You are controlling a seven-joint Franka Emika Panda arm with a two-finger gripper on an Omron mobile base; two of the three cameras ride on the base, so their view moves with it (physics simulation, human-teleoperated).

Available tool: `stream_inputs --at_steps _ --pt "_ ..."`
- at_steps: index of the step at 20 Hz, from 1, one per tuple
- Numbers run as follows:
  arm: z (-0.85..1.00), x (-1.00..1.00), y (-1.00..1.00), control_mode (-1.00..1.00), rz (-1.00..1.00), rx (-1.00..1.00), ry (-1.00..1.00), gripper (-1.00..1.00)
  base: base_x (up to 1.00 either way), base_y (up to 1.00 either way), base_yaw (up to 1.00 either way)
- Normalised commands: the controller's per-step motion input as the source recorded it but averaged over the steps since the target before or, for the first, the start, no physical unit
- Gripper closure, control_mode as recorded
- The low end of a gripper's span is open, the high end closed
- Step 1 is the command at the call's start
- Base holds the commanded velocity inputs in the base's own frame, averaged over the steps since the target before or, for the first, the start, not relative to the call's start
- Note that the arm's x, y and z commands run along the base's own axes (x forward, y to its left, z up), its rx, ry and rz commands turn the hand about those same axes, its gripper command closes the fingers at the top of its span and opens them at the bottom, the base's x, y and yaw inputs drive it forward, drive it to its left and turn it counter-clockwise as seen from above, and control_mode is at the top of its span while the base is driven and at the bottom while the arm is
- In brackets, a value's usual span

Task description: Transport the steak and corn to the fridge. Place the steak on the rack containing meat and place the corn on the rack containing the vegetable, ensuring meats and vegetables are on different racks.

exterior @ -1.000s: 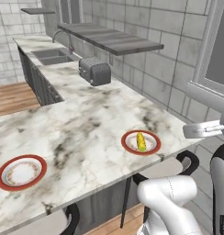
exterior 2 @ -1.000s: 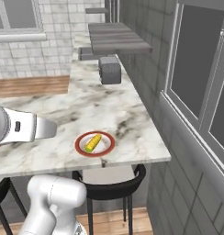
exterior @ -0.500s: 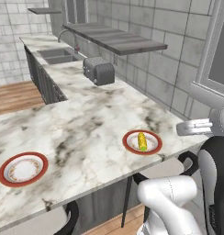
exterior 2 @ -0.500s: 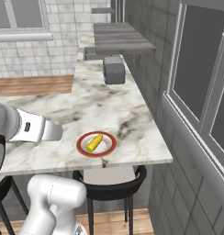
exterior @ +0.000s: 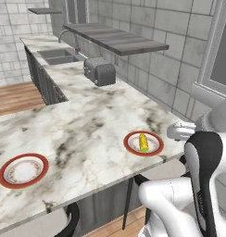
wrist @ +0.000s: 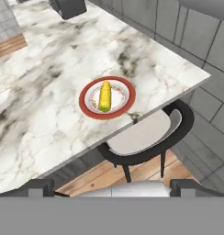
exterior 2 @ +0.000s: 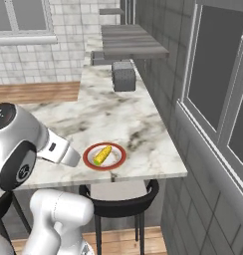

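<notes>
Our gripper (wrist: 112, 184) sat high above the counter's edge, its two dark tips spread wide apart at the bottom of the hand view with nothing between them, and we judged that made sense: nothing was picked up yet, so the jaws stood ready. Looking down past them, we saw the corn (wrist: 104, 95) lying on its red-rimmed plate (wrist: 126, 105), close to the counter (wrist: 49, 105) edge, with a dark stool (wrist: 146, 137) tucked just under that edge. From the left base view the corn (exterior: 143, 142) lay lengthwise across the same plate (exterior: 154, 149), well apart from a second plate (exterior: 23, 170) far along the marble, which looked bare of any meat. From the right base view the cob (exterior 2: 102, 155) rested near the front corner, likely easy to reach from where we stood. Farther back a toaster (exterior: 100, 71) stood by the wall, beyond it a sink (exterior: 59, 55), and a shelf (exterior: 117, 38) hung above. We thought the corn would be our first grab, needing a descent and a grip across its narrow width.
</notes>
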Motion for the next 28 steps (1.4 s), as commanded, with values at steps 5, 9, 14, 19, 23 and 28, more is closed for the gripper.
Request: stream_inputs --at_steps 5,9,14,19,23,28 --pt "-0.44 0.78 -0.05 -1.00 0.00 0.03 0.16 -1.00 0.00 0.00 0.00" --pt "-0.51 0.85 0.00 -1.00 0.00 0.00 0.16 -1.00 0.00 0.00 0.00" --pt "-0.47 0.84 0.00 -1.00 0.00 0.00 0.13 -1.00 0.00 0.00 0.00" --pt "-0.46 0.80 -0.05 -1.00 0.00 0.00 0.14 -1.00 0.00 0.00 0.00" --pt "-0.51 0.76 -0.09 -1.00 0.00 0.00 0.14 -1.00 0.00 0.00 0.00" --pt "-0.51 0.68 -0.03 -1.00 0.00 0.00 0.09 -1.00 0.00 0.00 0.00"
